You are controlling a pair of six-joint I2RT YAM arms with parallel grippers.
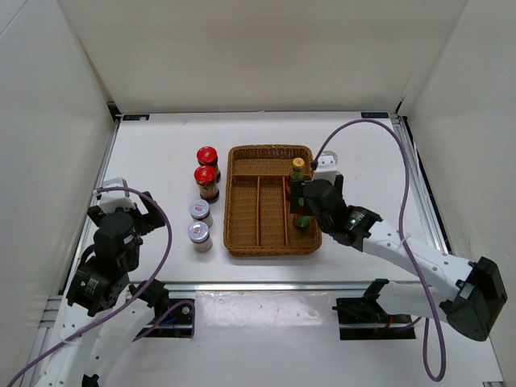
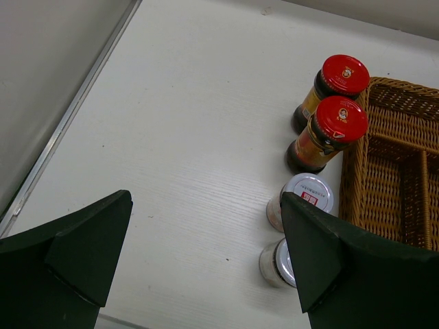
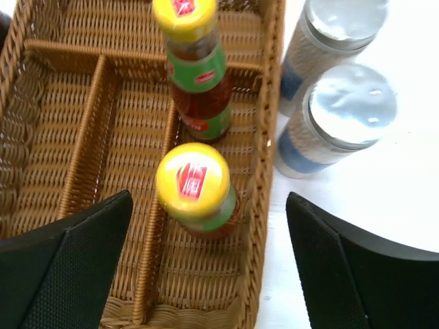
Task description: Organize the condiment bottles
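Two slim yellow-capped red sauce bottles, one farther (image 3: 199, 75) and one nearer (image 3: 192, 179), stand in the right compartment of the wicker tray (image 3: 264, 171). My right gripper (image 3: 208, 200) is open and hovers over the nearer one, a finger on each side, not touching it. Two taller silver-capped white bottles (image 3: 339, 20) (image 3: 350, 103) stand just outside the tray's right wall. They are hidden in the top view. Two red-lidded dark jars (image 1: 208, 156) (image 1: 205, 175) and two short silver-lidded jars (image 1: 200, 210) (image 1: 199, 233) stand left of the tray (image 1: 270, 151). My left gripper (image 2: 206, 199) is open and empty.
The tray's left and middle long compartments (image 1: 246, 211) hold nothing. White walls close in the table on the left, back and right. A metal rail (image 1: 266, 285) runs along the near edge. A purple cable (image 1: 379, 129) loops over the right arm.
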